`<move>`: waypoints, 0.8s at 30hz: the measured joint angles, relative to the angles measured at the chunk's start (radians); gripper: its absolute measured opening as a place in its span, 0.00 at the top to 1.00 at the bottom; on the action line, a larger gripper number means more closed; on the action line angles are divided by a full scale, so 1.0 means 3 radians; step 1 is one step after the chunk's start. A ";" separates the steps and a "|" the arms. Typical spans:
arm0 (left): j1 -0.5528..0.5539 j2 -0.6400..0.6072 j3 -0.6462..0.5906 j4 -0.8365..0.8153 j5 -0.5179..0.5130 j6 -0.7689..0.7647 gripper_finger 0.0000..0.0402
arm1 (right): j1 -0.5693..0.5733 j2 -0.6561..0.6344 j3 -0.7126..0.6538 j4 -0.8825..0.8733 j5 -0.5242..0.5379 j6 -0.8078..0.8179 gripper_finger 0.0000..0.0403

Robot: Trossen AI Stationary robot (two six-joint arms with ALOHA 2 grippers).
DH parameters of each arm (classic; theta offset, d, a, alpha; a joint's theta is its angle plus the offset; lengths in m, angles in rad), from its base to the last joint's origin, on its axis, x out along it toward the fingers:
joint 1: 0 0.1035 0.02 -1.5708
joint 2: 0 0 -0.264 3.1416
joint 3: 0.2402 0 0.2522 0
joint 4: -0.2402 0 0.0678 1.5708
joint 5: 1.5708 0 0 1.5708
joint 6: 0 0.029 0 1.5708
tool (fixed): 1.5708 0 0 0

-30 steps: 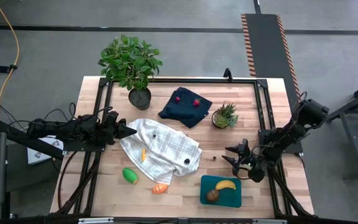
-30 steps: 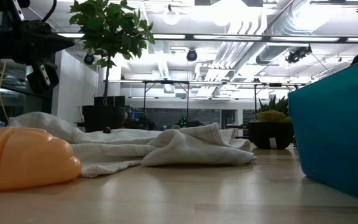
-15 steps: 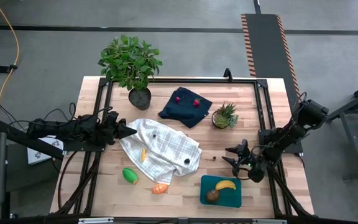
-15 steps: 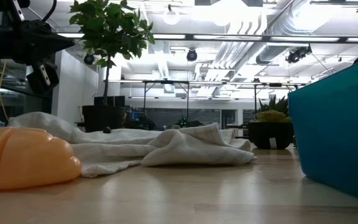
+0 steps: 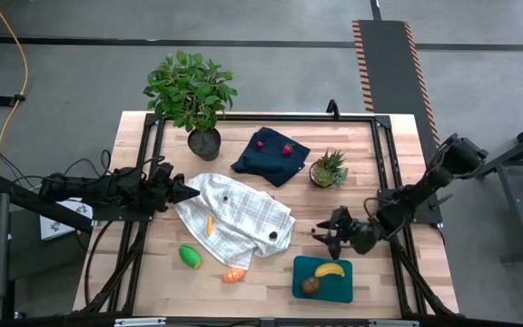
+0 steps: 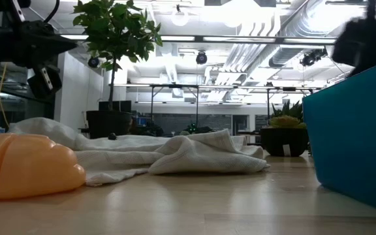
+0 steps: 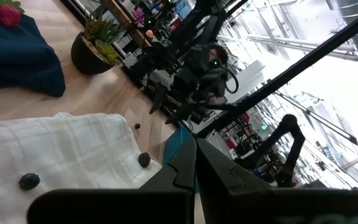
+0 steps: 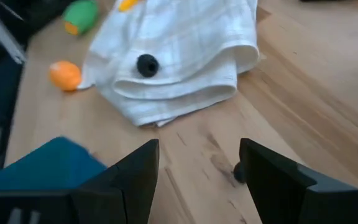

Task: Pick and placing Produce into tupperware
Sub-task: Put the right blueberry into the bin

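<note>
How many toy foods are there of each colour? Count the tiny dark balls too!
Yellow banana: 1
Brown round one: 1
Green piece: 1
Orange pieces: 2
Red berries: 2
Tiny dark balls: 3
Total: 10

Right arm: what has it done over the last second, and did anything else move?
The right tool, open and empty, moved left across the table toward the small dark berry beside the white cloth. The left tool stayed shut at the cloth's edge. Tupperware with banana unchanged.
</note>
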 joint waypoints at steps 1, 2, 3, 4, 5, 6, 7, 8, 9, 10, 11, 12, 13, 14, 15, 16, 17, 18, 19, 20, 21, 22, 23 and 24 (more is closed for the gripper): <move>0.0000 0.0001 -0.0001 -0.0004 0.0012 0.0000 1.00 | -0.0062 -0.0022 0.0078 -0.0173 -0.0079 0.0053 0.47; 0.0000 0.0001 -0.0001 -0.0005 0.0014 -0.0001 1.00 | -0.0115 -0.0040 0.0155 -0.0342 -0.0133 0.0106 0.47; 0.0000 0.0000 0.0000 -0.0005 0.0015 0.0000 1.00 | -0.0156 -0.0057 0.0234 -0.0511 -0.0185 0.0142 0.47; 0.0000 0.0001 -0.0001 -0.0005 0.0018 -0.0001 1.00 | -0.0184 -0.0070 0.0316 -0.0675 -0.0224 0.0156 0.47; 0.0000 0.0001 0.0000 -0.0005 0.0022 -0.0001 1.00 | -0.0210 -0.0080 0.0406 -0.0855 -0.0280 0.0209 0.47; 0.0000 0.0001 -0.0001 -0.0005 0.0023 -0.0001 1.00 | -0.0238 -0.0081 0.0512 -0.1048 -0.0302 0.0279 0.47; 0.0000 0.0001 0.0000 -0.0005 0.0023 -0.0001 1.00 | -0.0261 -0.0081 0.0623 -0.1249 -0.0360 0.0343 0.47; 0.0000 0.0001 -0.0001 -0.0005 0.0023 -0.0001 1.00 | -0.0287 -0.0081 0.0738 -0.1466 -0.0414 0.0420 0.47; 0.0000 0.0000 -0.0001 -0.0005 0.0023 -0.0001 1.00 | -0.0314 -0.0080 0.0851 -0.1661 -0.0468 0.0512 0.47; 0.0000 0.0001 -0.0001 -0.0005 0.0023 -0.0001 1.00 | -0.0337 -0.0074 0.0961 -0.1842 -0.0526 0.0582 0.47; 0.0000 0.0001 0.0000 -0.0005 0.0023 -0.0001 1.00 | -0.0357 -0.0071 0.1058 -0.1973 -0.0573 0.0632 0.47; 0.0000 0.0001 0.0000 -0.0005 0.0023 -0.0001 1.00 | -0.0374 -0.0071 0.1145 -0.2083 -0.0609 0.0711 0.47; 0.0000 0.0001 -0.0001 -0.0005 0.0023 -0.0001 1.00 | -0.0394 -0.0071 0.1218 -0.2172 -0.0654 0.0804 0.47; 0.0000 0.0000 0.0000 -0.0004 0.0023 0.0000 1.00 | -0.0420 -0.0071 0.1265 -0.2225 -0.0719 0.0870 0.47; 0.0000 0.0001 0.0000 -0.0005 0.0023 -0.0001 1.00 | -0.0449 -0.0071 0.1305 -0.2270 -0.0808 0.0952 0.47; 0.0000 0.0001 -0.0001 -0.0003 0.0024 -0.0001 1.00 | -0.0477 -0.0071 0.1328 -0.2293 -0.0895 0.1054 0.47; 0.0000 0.0000 -0.0001 -0.0003 0.0032 -0.0001 1.00 | -0.0500 -0.0071 0.1341 -0.2309 -0.0958 0.1150 0.47; 0.0000 0.0000 -0.0001 -0.0003 0.0046 -0.0001 1.00 | -0.0519 -0.0071 0.1341 -0.2317 -0.1009 0.1259 0.47; 0.0000 0.0001 -0.0001 0.0000 0.0065 -0.0011 1.00 | -0.0532 -0.0071 0.1341 -0.2336 -0.1047 0.1345 0.47; 0.0000 0.0000 -0.0001 0.0006 0.0086 -0.0015 1.00 | -0.0543 -0.0071 0.1341 -0.2350 -0.1064 0.1427 0.47; 0.0000 0.0001 -0.0001 0.0011 0.0109 -0.0026 1.00 | -0.0548 -0.0071 0.1341 -0.2351 -0.1075 0.1508 0.47; 0.0000 0.0001 -0.0001 0.0017 0.0135 -0.0028 1.00 | -0.0557 -0.0071 0.1341 -0.2356 -0.1085 0.1580 0.47; 0.0000 0.0001 -0.0001 0.0021 0.0161 -0.0029 1.00 | -0.0567 -0.0071 0.1341 -0.2369 -0.1094 0.1645 0.47; 0.0000 0.0001 -0.0001 0.0021 0.0169 -0.0031 1.00 | -0.0579 -0.0071 0.1341 -0.2385 -0.1103 0.1706 0.47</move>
